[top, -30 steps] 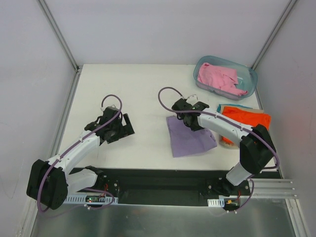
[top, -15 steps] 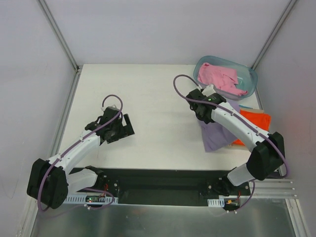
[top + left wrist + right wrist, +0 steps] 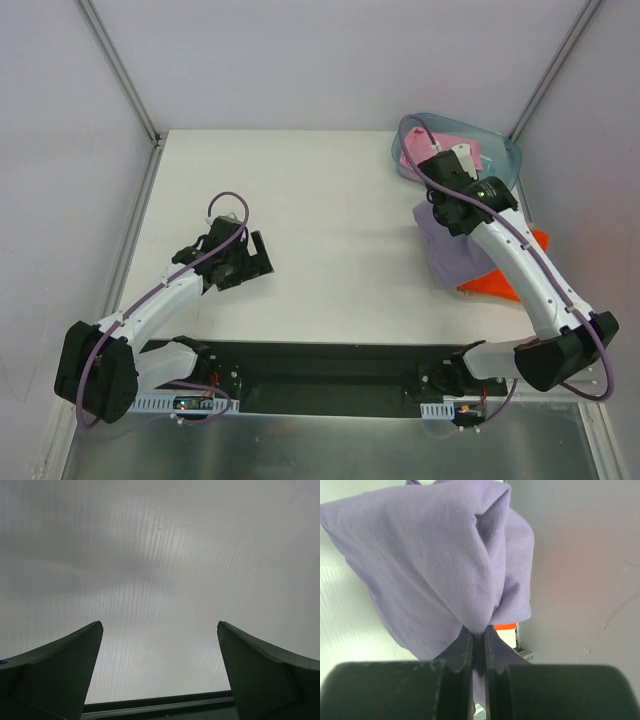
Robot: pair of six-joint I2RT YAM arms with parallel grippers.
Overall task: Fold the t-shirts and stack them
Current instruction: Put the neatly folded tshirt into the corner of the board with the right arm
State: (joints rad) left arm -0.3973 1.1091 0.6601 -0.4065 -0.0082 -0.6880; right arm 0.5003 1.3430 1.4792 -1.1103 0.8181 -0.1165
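R fingers (image 3: 464,655) clamped tight on lavender t-shirt (image 3: 452,252), cloth overlapping orange t-shirt (image 3: 502,285) near tub (image 3: 508,152); L fingers (image 3: 55,675) spread wide over tabletop (image 3: 320,200).

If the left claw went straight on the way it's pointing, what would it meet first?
Likely the bare white tabletop; the left claw, open, has nothing else ahead in its wrist view, though depth is unclear.

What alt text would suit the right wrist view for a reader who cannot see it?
The right gripper is shut on a pinched fold of the lavender t-shirt, whose bunched cloth spreads away from the fingers and fills most of the frame. A small sliver of the orange t-shirt shows just to the right of the pinch.
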